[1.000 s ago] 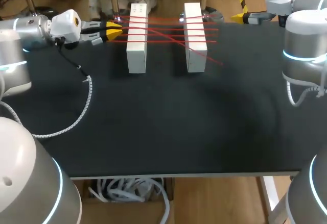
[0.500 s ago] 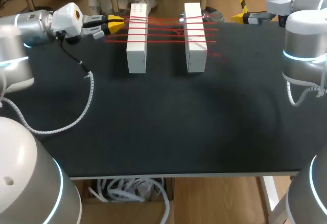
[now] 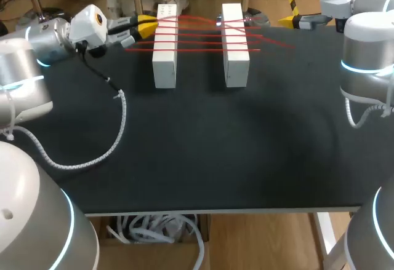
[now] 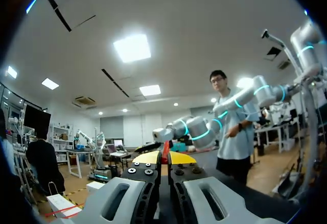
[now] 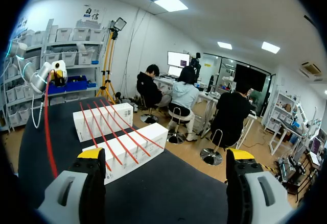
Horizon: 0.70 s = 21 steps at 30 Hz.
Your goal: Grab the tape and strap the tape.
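Two white boxes stand side by side at the back of the black table, the left box (image 3: 164,58) and the right box (image 3: 236,58). Red tape (image 3: 200,35) runs across both in several strands, and a loose end (image 3: 280,41) trails past the right box. My left gripper (image 3: 148,25) is by the left box's far end, shut on the tape; the left wrist view shows the red tape (image 4: 165,151) pinched between its yellow tips. My right gripper (image 3: 289,21) stays at the back right, open and empty. Its wrist view shows the gripper (image 5: 166,155) facing both boxes (image 5: 127,147).
A white coiled cable (image 3: 104,144) from my left arm lies on the table's left part. The black tabletop (image 3: 215,147) stretches from the boxes to the front edge (image 3: 215,209).
My left gripper has moved right and toward the back, up to the left box's far end, pulling the tape. The diagonal strand and loose end have swung toward the back. The right arm is unchanged.
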{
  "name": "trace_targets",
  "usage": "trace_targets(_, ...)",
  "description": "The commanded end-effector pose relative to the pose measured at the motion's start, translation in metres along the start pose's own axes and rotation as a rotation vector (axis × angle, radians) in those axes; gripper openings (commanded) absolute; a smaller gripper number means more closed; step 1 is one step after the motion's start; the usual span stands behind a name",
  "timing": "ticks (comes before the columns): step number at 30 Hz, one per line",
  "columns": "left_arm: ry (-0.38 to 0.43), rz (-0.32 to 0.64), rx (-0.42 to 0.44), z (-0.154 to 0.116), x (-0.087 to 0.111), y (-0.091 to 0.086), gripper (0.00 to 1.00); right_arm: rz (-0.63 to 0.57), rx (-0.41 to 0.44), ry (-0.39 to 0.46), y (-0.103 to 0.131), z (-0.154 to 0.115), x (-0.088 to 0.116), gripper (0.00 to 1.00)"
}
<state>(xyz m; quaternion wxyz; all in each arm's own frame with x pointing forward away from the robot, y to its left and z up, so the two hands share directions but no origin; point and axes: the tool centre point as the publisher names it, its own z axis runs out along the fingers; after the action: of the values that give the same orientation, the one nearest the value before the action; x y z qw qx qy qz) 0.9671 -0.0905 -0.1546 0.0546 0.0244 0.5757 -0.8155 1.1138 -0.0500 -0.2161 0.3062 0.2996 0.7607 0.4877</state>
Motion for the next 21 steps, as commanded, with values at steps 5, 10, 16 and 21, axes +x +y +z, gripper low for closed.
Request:
trace_targets(5, 0.07, -0.042, 0.034, -0.0011, 0.0017, 0.0096, 0.0, 0.0, 0.0, 0.0, 0.0, 0.0, 0.0, 1.0)
trace_targets(10, 0.074, -0.046, 0.037, -0.0017, 0.002, 0.01, 0.0, 0.0, 0.0, 0.0, 0.0, 0.0, 0.0, 1.0)
trace_targets(16, 0.09, -0.063, 0.017, -0.0023, 0.0026, 0.0112, 0.0, 0.0, 0.0, 0.0, 0.0, 0.0, 0.0, 1.0)
trace_targets(21, 0.09, -0.063, 0.017, -0.0023, 0.0026, 0.0112, 0.0, 0.0, 0.0, 0.0, 0.0, 0.0, 0.0, 1.0)
